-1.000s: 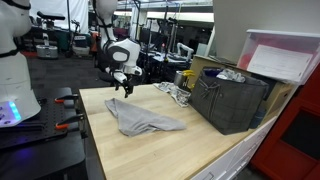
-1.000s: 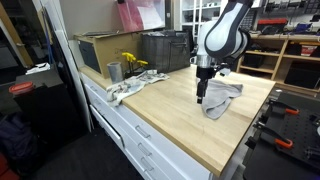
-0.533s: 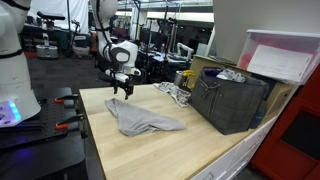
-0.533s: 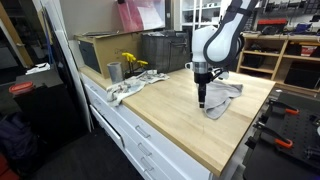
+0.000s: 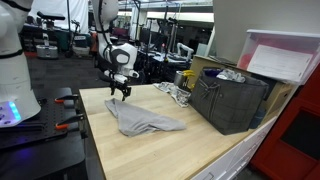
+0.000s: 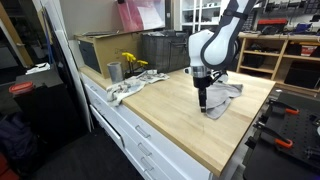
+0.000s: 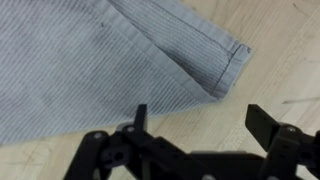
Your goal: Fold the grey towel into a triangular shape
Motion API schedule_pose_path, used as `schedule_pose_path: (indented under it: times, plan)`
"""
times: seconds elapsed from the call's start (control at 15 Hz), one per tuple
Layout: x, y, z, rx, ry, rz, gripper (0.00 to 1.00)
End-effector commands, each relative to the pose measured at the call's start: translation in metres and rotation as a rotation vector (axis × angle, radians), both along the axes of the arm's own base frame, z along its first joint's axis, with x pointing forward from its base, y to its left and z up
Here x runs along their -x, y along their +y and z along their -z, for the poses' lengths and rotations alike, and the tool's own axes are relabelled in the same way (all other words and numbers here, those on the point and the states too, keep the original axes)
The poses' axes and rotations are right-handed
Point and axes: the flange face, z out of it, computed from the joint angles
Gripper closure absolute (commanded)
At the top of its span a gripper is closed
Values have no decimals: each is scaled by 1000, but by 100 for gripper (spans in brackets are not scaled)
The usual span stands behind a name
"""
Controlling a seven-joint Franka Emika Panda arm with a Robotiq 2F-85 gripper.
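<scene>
Jaws spread wide and empty, we hover at the grey towel's (image 5: pixel 140 120) corner farthest from the dark bin (image 5: pixel 235 105); the towel lies rumpled on the surface (image 5: pixel 190 152) near that bin. The wrist view shows the hemmed corner (image 7: pixel 225 60). Bin's contents: light cloth shows at the top.

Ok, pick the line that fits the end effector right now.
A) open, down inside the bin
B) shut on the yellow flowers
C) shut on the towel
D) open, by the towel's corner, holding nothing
D: in the wrist view the end effector has its jaws wide apart just off the corner of the towel, with only bare table between them.
</scene>
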Motion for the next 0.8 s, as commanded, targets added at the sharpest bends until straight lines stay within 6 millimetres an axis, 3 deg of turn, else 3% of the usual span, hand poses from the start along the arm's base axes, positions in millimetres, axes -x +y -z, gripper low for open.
schedule_pose_path:
  times: [0.0,0.47,0.73]
  plan:
    - [3,2,4,33,31,-10,0]
    - [17,17,29,110,49,-35,0]
    - [18,20,27,147,36,-33,0]
